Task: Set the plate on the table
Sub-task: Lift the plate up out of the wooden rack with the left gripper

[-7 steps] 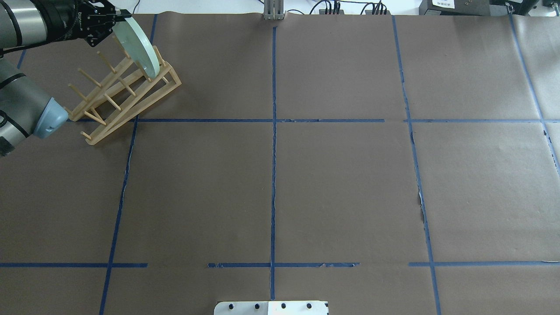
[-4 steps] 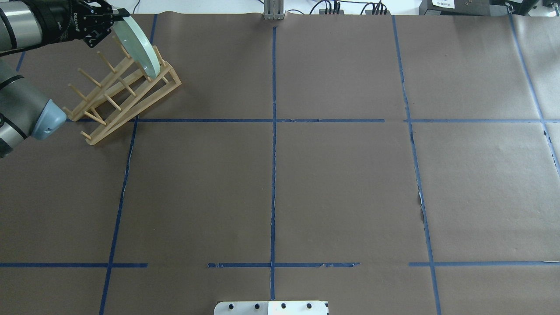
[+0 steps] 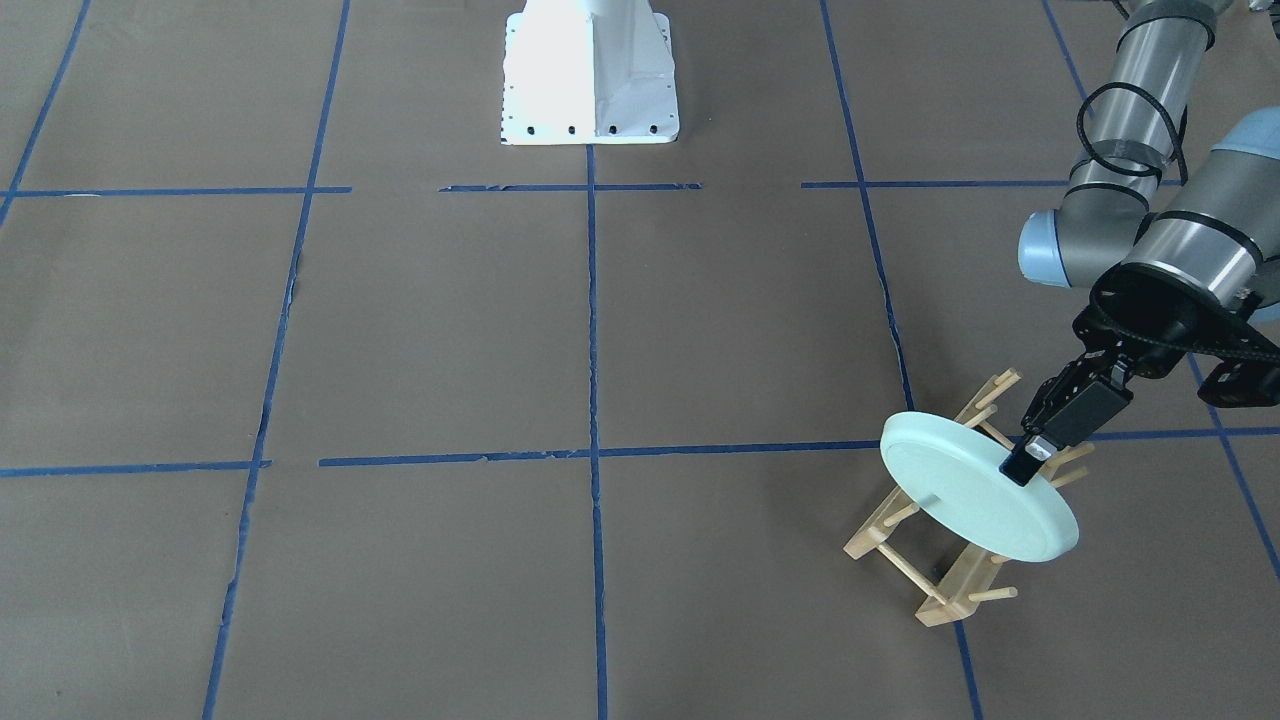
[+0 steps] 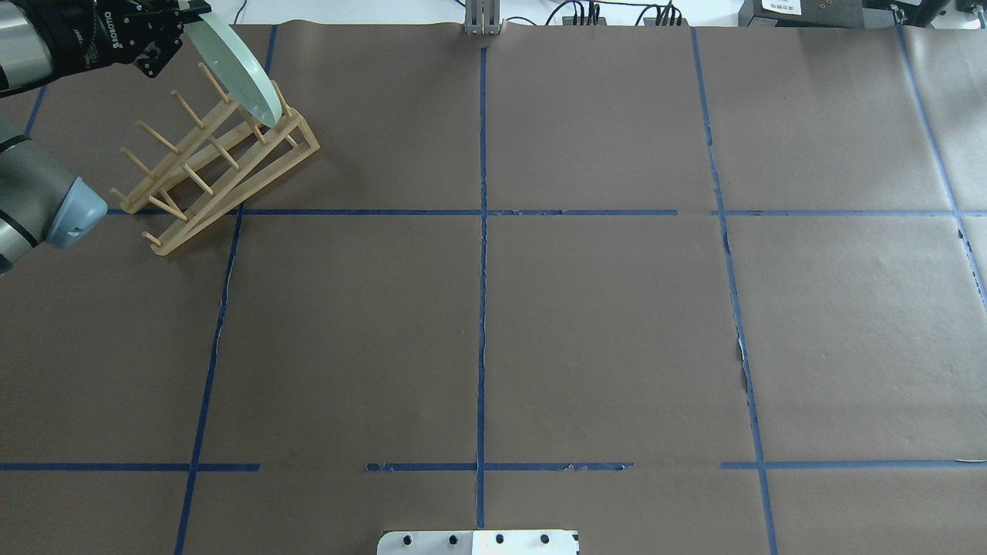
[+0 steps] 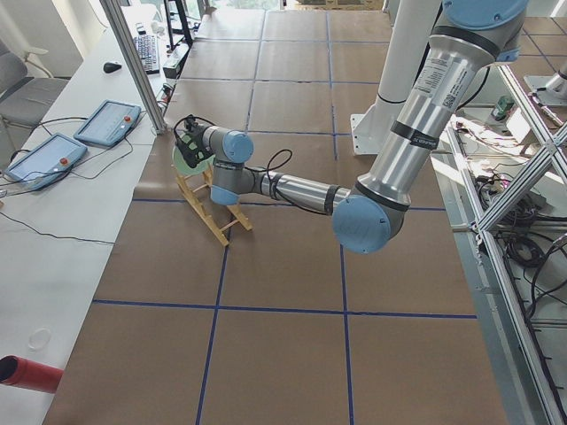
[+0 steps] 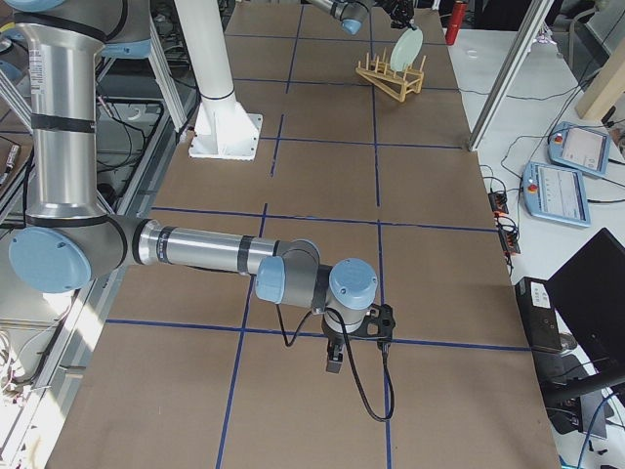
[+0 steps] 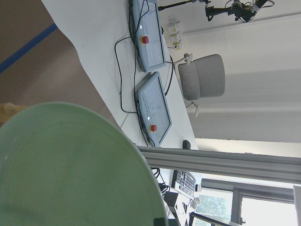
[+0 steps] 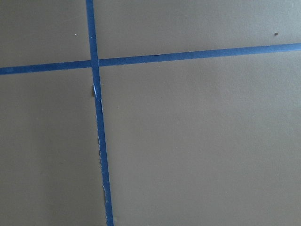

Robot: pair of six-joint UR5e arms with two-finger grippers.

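Observation:
The pale mint-green plate (image 3: 975,500) stands tilted on edge at the far end of the wooden peg rack (image 3: 960,590), with its lower edge still among the pegs. In the overhead view the plate (image 4: 231,69) is at the far left corner of the brown table (image 4: 601,324). My left gripper (image 3: 1022,468) is shut on the plate's upper rim. The plate fills the lower left of the left wrist view (image 7: 70,169). My right gripper (image 6: 332,363) hangs low over the table, far from the rack. I cannot tell whether it is open or shut.
The rack (image 4: 307,143) lies at an angle near the table's far left edge. The white robot base (image 3: 590,80) stands at the near middle. Two teach pendants (image 7: 150,35) lie on the white bench beyond the table edge. A metal post (image 4: 483,19) stands at the far edge.
My left gripper has moved up and back toward the far left corner with the plate's rim in it. The plate's top has leaned further that way. The rack has not moved.

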